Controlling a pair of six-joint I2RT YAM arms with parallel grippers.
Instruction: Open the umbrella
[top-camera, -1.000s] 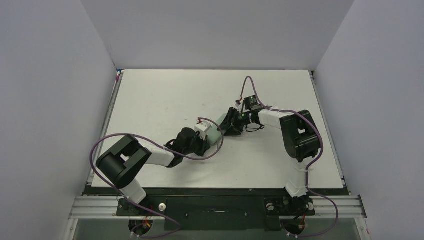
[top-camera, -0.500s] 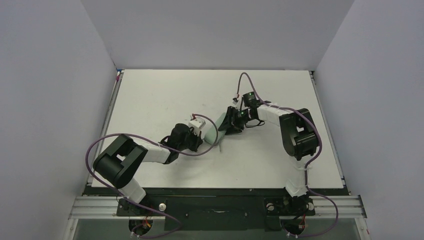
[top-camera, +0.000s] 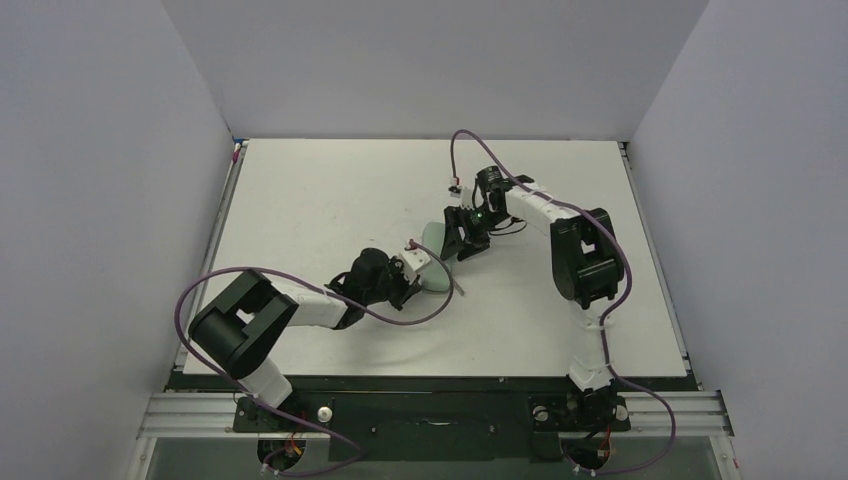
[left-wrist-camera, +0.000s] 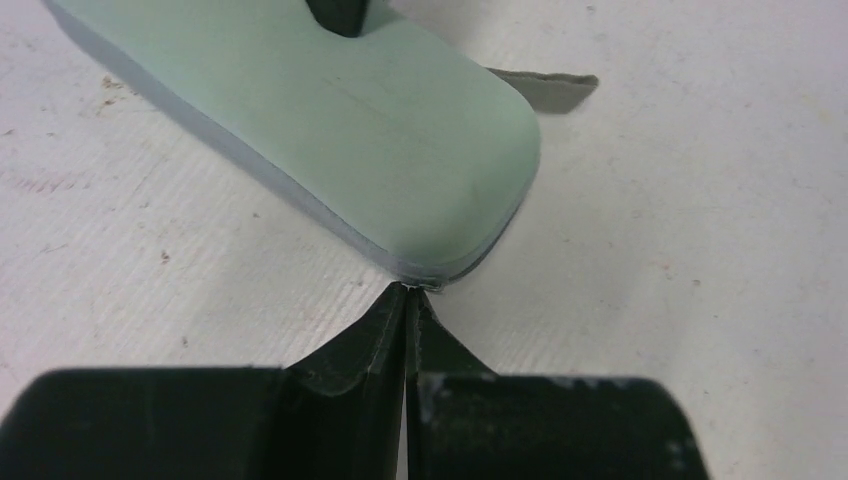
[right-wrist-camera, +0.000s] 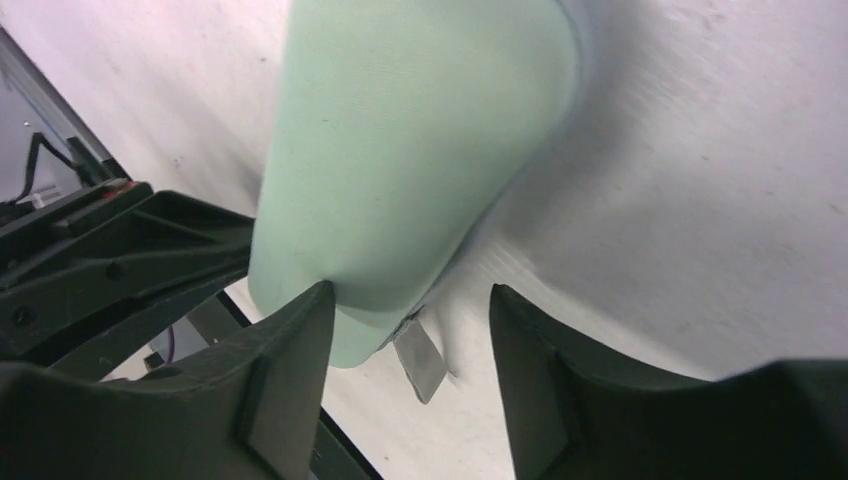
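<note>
The left gripper is pinching the near seam of the pale green sleeve with fingers pressed together. The right gripper is at the sleeve's long right side, fingers spread; the umbrella is seemingly lying hidden inside the sleeve

On my feed, both arms are built from white links and bulky black joint housings: left arm at lower left, right arm at centre right. A purple cable runs along each. A green indicator light shows on the right wrist. Left tool and right tool have matte black, tapered fingers.
</note>
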